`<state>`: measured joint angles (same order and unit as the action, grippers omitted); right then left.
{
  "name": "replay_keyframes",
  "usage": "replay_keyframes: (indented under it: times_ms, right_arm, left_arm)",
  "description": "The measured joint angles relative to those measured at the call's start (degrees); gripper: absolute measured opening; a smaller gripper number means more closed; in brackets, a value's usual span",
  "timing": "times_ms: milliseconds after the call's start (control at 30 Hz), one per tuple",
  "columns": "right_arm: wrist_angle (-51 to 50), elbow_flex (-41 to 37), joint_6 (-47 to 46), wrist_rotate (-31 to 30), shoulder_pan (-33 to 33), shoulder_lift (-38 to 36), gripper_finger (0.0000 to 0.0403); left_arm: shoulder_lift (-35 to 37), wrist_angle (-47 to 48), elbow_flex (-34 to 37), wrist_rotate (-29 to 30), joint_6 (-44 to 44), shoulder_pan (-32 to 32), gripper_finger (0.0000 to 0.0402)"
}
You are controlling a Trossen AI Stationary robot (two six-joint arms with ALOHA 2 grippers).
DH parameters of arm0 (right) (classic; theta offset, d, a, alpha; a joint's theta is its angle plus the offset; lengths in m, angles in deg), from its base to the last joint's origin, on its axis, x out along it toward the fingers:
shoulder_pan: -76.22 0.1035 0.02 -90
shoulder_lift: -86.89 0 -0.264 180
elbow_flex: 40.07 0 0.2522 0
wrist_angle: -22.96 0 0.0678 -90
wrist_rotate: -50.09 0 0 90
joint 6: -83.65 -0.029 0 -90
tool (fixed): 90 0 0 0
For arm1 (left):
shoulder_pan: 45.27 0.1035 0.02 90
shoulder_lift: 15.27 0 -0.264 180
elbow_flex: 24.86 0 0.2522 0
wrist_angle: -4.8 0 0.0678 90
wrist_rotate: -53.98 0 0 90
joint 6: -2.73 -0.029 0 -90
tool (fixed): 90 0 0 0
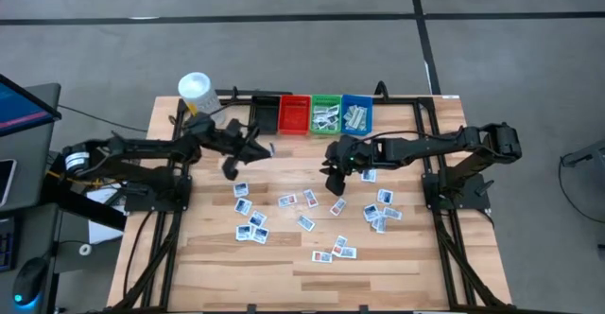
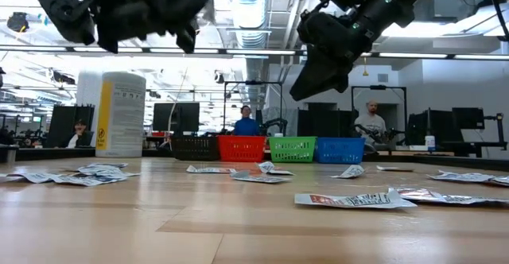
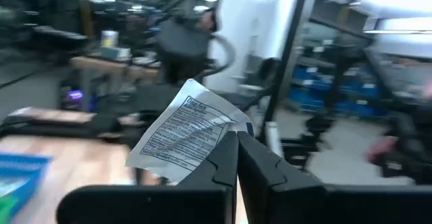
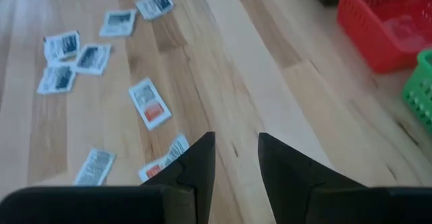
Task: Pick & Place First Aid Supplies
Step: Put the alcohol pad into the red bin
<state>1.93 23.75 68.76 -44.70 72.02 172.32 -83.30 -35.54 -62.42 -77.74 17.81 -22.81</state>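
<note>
Even, bright overhead light is falling on the wooden table (image 1: 284,248), and the arms are casting only soft, short shadows beside themselves. In the low view the ceiling lights (image 2: 445,29) are glaring white, leaving both arms as dark silhouettes (the near tabletop is lying out of focus). The left wrist view is smearing the far room with blur, while the held packet (image 3: 185,133) is reading fairly sharp. The right wrist view is looking slightly soft.

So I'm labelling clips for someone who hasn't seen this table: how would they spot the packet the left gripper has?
Start at the row of coloured bins along the table's far edge. Just left of the red one hangs the left gripper, shut on a white packet with dark print. It is the only packet lifted off the wood; the rest lie flat.
</note>
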Motion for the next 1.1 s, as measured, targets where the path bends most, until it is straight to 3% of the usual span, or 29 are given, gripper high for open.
replay_keyframes:
  times_ms: [267, 533, 1100]
  right_arm:
    - [1.12, -0.02, -0.13, -1.71, -0.05, 0.0, 0.0107]
    - [1.92, -0.02, 0.02, -2.82, -0.22, 0.0, 0.0107]
    - [2.17, -0.02, -0.11, -2.94, -2.41, 0.13, 0.0107]
  left_arm:
    - [3.95, -4.36, 0.0, -7.06, 5.26, -1.8, 0.0008]
    - [3.96, -14.46, -0.02, -7.13, 5.7, -3.84, 0.0008]
    - [3.94, -14.76, -0.02, -6.99, 2.33, -1.99, 0.0008]
